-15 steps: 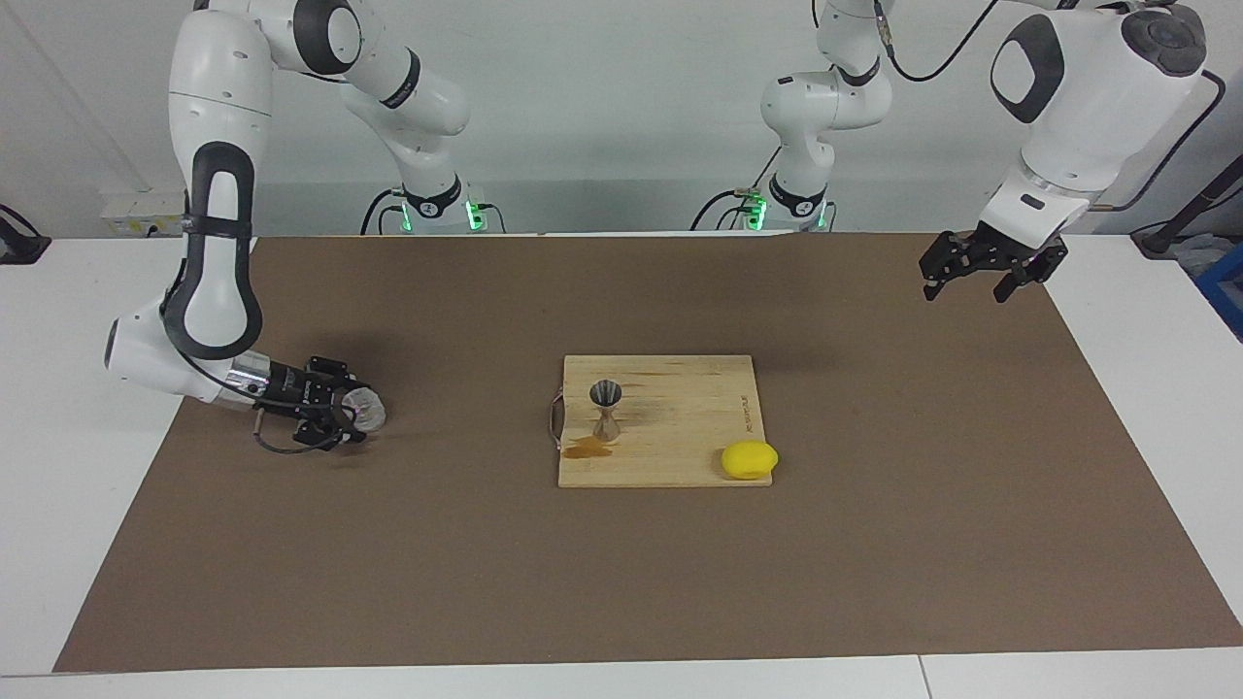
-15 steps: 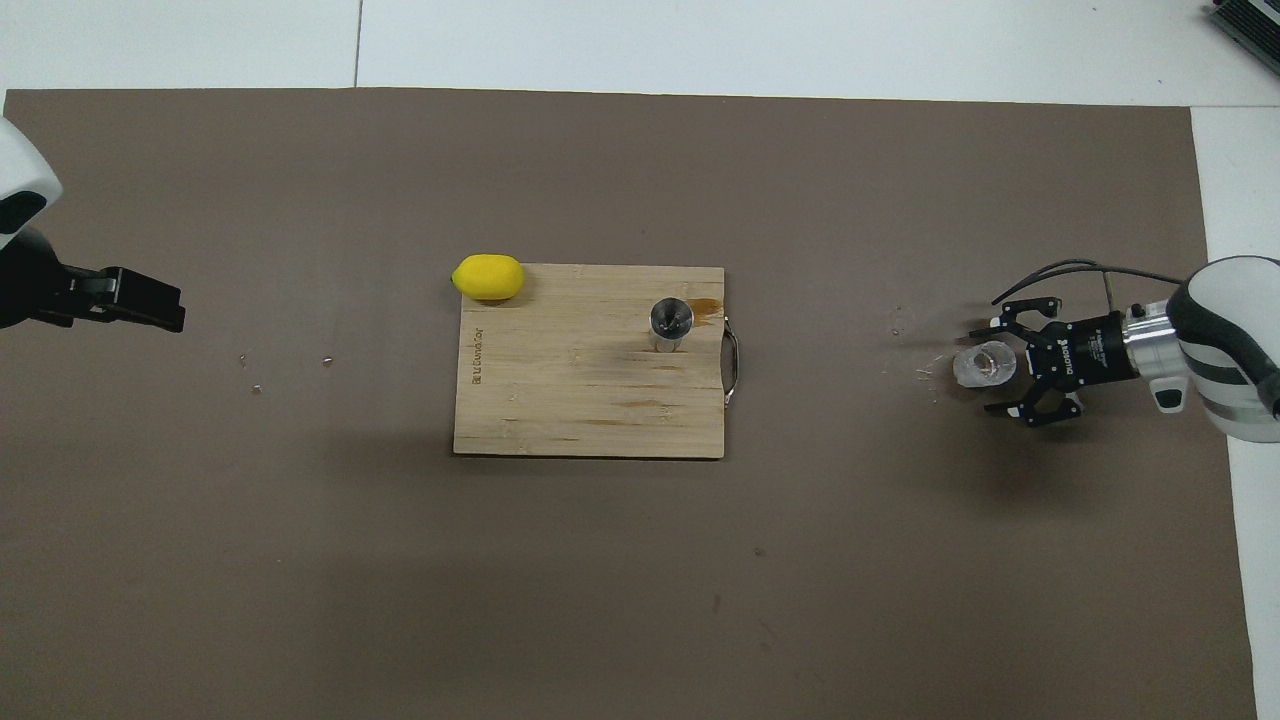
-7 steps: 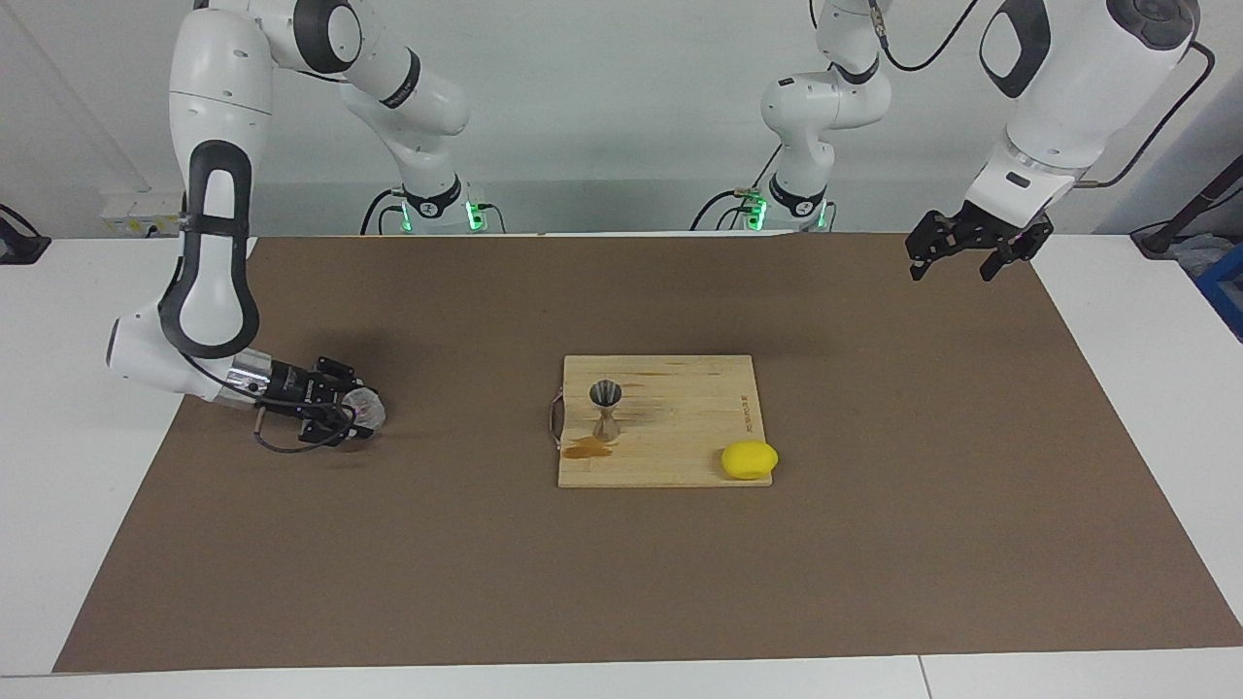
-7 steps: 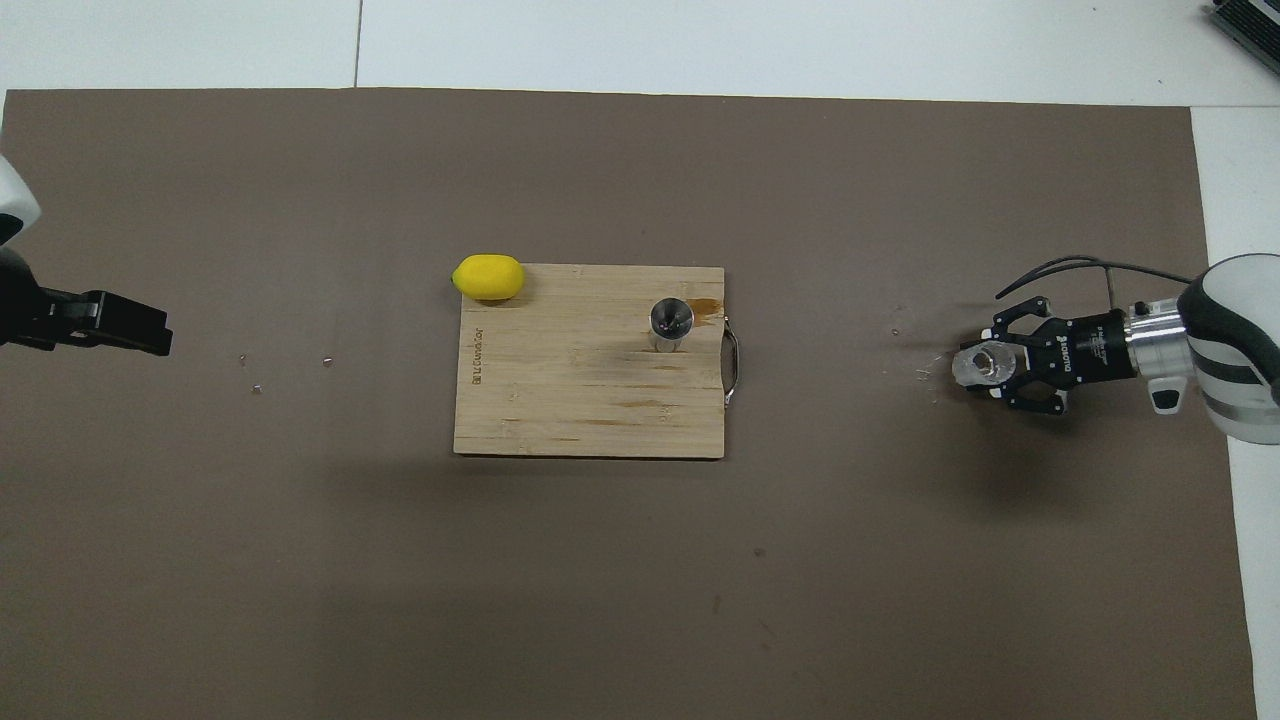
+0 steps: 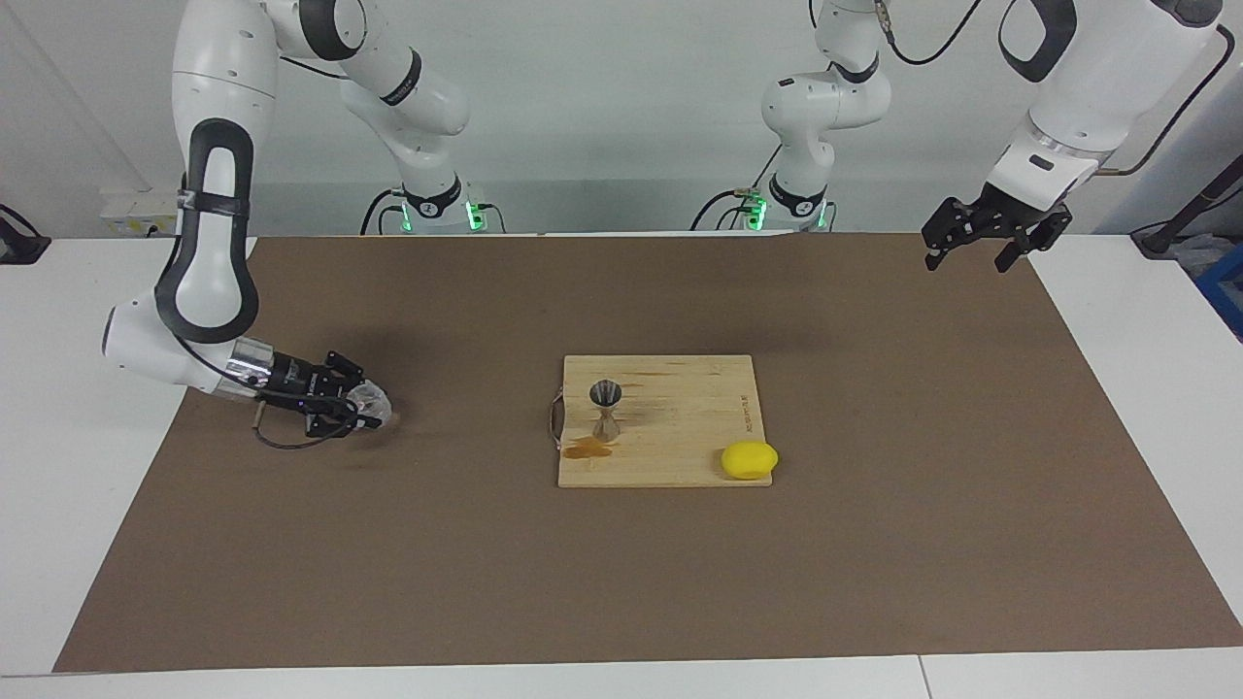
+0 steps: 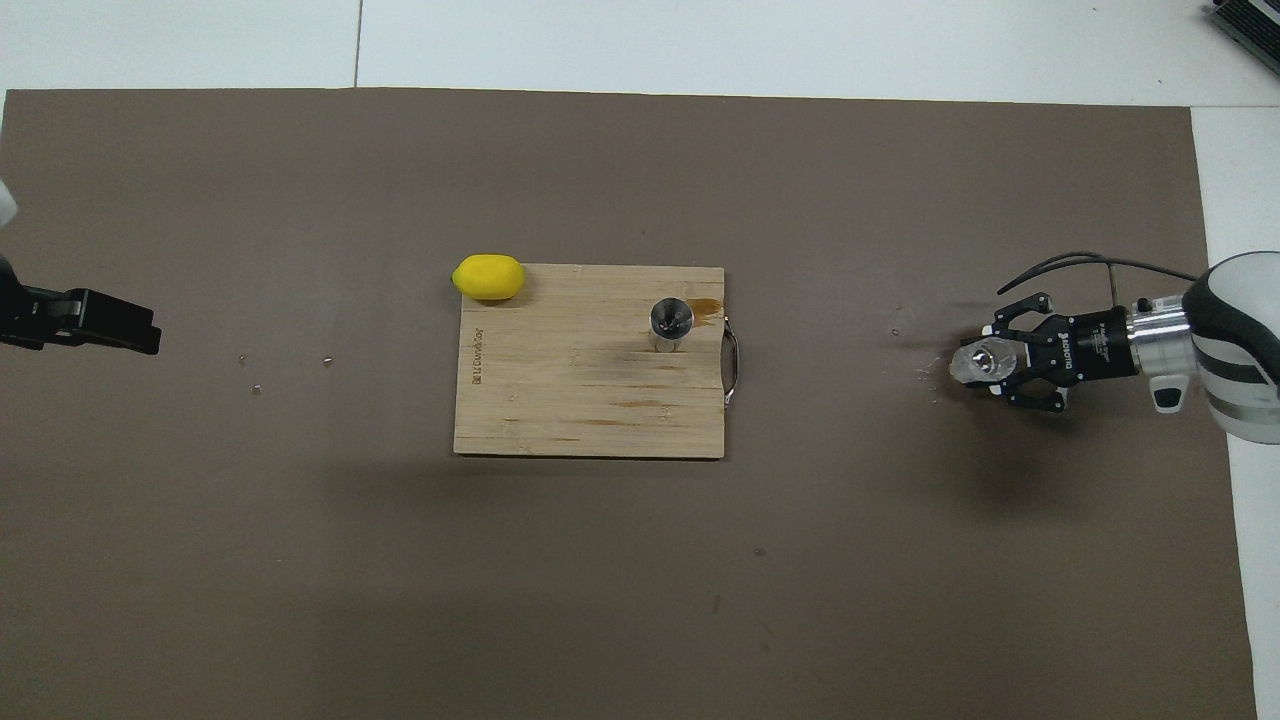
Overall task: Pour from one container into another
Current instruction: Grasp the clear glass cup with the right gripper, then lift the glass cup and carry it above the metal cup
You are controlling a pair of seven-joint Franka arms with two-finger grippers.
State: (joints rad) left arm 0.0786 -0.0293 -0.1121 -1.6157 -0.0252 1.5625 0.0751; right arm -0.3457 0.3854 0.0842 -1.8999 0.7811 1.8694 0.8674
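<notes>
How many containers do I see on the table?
2. The jigger stands on the board. The tumbler is in the right gripper, toward the right arm's end. None seem hidden.

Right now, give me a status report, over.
Right gripper shut on glass tumbler, at right arm's end. Left gripper open, waiting aloft. Jigger upright on cutting board; path clear.

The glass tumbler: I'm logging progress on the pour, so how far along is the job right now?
Early. Done: the right gripper is shut on the glass tumbler at the right arm's end of the brown mat. In hand: the tumbler looks barely off the mat, if at all. Left: carrying it to the jigger standing upright on the cutting board and pouring. The left gripper waits, open.
</notes>
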